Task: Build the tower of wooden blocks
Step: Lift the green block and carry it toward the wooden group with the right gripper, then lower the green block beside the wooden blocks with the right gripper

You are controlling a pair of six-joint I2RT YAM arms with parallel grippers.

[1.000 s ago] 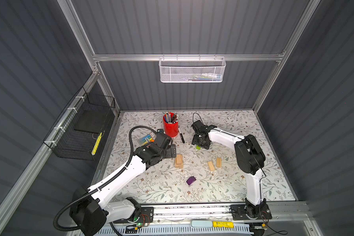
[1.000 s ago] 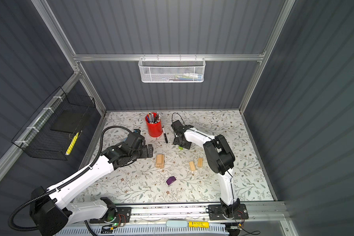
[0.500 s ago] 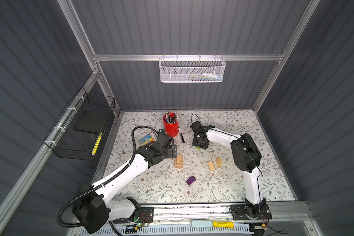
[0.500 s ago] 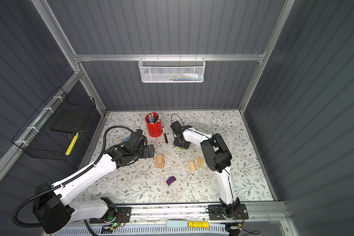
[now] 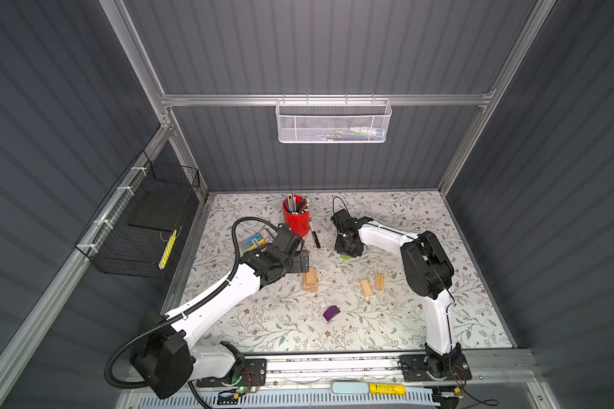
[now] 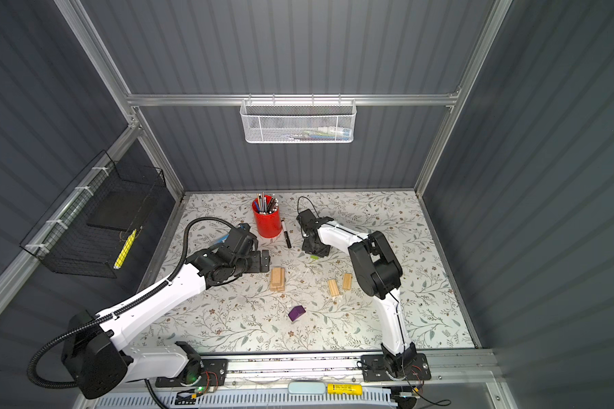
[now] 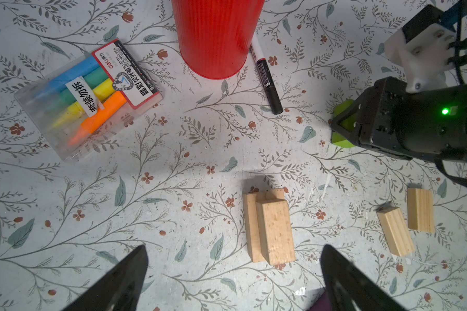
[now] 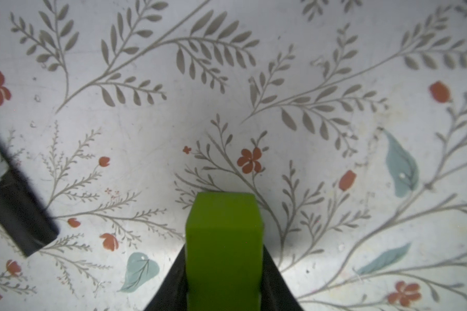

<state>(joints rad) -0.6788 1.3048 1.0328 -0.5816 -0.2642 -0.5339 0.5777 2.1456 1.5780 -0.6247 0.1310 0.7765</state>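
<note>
The wood block tower (image 5: pixel 310 279) (image 6: pixel 277 279) is a low stack of pale blocks (image 7: pixel 270 229) mid-table, just ahead of my open left gripper (image 7: pixel 233 253) (image 5: pixel 303 262), which holds nothing. Two loose wood blocks (image 5: pixel 366 287) (image 5: pixel 379 281) lie to its right, and both show in the left wrist view (image 7: pixel 395 234) (image 7: pixel 420 210). A purple block (image 5: pixel 331 313) (image 6: pixel 296 313) lies nearer the front. My right gripper (image 8: pixel 224 250) (image 5: pixel 346 252) points down at the table behind them. Its fingers press both sides of the lime-green block (image 8: pixel 224 237) (image 7: pixel 343 126).
A red pencil cup (image 5: pixel 296 217) (image 7: pixel 216 37) stands at the back. A black marker (image 5: pixel 314 237) (image 7: pixel 266 78) lies beside it, and a highlighter pack (image 5: pixel 257 242) (image 7: pixel 92 97) lies to its left. A white mesh basket (image 5: pixel 334 122) hangs on the back wall and a black wire basket (image 5: pixel 146 223) on the left wall.
My right gripper's jaws have closed in onto the lime-green block, and that arm's elbow has swung a little leftward. The left arm has shifted a little to the right.
</note>
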